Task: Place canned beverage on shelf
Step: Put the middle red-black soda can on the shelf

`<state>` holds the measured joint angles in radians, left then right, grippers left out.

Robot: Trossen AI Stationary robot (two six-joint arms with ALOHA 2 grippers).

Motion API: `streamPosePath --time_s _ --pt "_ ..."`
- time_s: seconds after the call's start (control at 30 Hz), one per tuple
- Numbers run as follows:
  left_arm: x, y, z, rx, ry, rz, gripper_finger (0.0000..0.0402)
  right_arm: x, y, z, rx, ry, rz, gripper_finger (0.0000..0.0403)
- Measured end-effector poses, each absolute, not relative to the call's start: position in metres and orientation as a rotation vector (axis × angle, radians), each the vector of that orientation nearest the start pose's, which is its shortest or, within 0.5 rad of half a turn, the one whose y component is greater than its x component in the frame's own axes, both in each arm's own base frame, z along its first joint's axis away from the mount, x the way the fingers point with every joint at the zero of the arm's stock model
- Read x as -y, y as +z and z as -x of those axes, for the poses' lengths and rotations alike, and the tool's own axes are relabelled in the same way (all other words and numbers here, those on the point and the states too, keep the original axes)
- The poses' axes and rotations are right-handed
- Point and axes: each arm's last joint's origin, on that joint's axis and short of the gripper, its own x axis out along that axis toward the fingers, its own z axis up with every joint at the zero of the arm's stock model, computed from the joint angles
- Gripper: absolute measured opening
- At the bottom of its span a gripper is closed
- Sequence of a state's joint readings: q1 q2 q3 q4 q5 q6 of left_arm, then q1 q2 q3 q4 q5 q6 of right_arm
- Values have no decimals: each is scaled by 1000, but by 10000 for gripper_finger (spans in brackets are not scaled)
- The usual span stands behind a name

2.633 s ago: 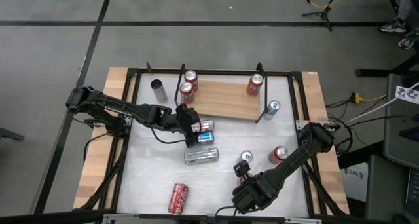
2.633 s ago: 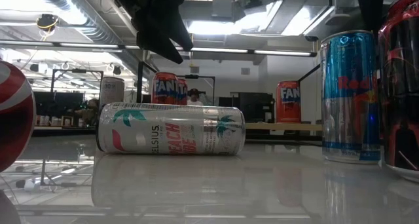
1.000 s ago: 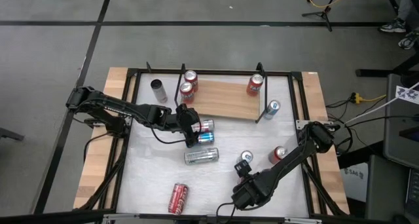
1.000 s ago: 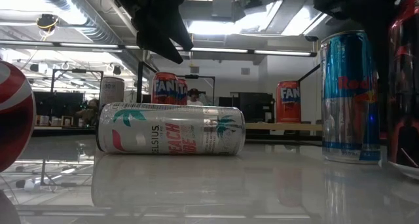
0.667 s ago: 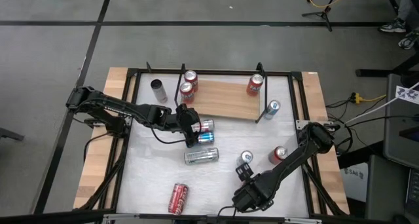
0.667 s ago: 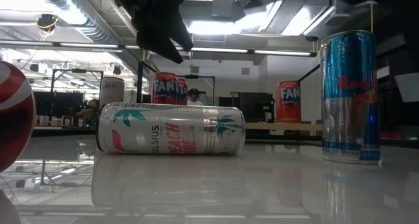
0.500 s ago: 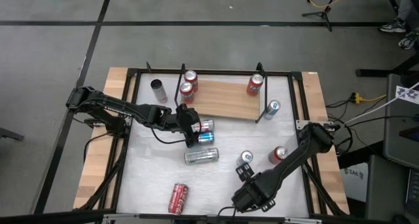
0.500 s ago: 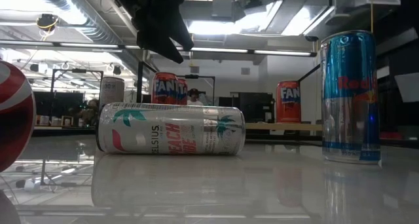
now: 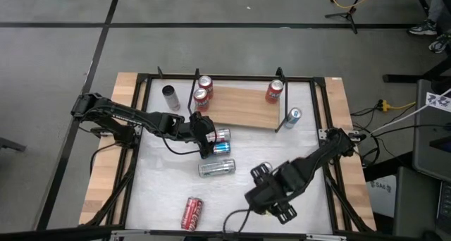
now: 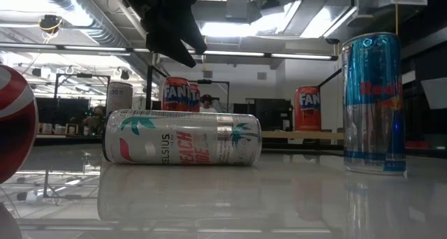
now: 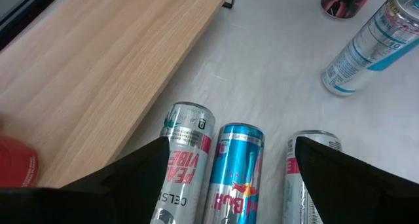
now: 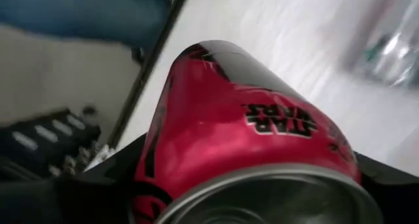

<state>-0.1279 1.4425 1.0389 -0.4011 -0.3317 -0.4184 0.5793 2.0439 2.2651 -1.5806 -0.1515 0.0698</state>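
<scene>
I am pinching the red Star Wars can (image 12: 249, 119) in my right pincer (image 12: 242, 185), a dark finger pressing on either side of it, with its metal rim turned toward my wrist. From above I cannot pick the can out, because my right arm (image 9: 310, 163) is covering it where it is reaching over the front right part of the white table (image 9: 162, 192), well apart from the shelf (image 9: 239, 106).

The shelf is lying at the back of the table and is carrying three red Fanta cans: two (image 9: 203, 90) close together at its left end and one (image 9: 274, 91) at its right end. A blue can (image 9: 293, 115) is standing just beside the right bracket, and a dark can (image 9: 170, 96) is standing to the left of the shelf.

My left pincer (image 9: 206, 144) is hovering with its fingers (image 11: 131, 178) spread, just in front of the shelf's edge, over a Celsius can (image 11: 186, 155) and a Red Bull can (image 11: 239, 165) lying side by side. Another Celsius can (image 9: 216, 168) is lying in the middle of the table, an upright Red Bull can (image 10: 370, 103) is standing on the table, and a red can (image 9: 192, 213) is lying near the front edge.
</scene>
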Motion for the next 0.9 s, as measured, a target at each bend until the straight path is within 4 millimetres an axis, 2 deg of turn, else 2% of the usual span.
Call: streamPosePath --time_s 0.2,0.43,0.67,0.9 --pt "29 256 -300 -724 351 213 323 -184 389 -328 -1230 587 208 297" --pt "29 257 -301 -712 349 216 323 -129 397 -342 -1206 533 180 299" --pt "29 257 -301 -707 349 217 323 -63 400 -358 -1181 426 150 299" --pt "29 257 -301 -707 349 217 323 15 400 -363 -1189 222 178 300"
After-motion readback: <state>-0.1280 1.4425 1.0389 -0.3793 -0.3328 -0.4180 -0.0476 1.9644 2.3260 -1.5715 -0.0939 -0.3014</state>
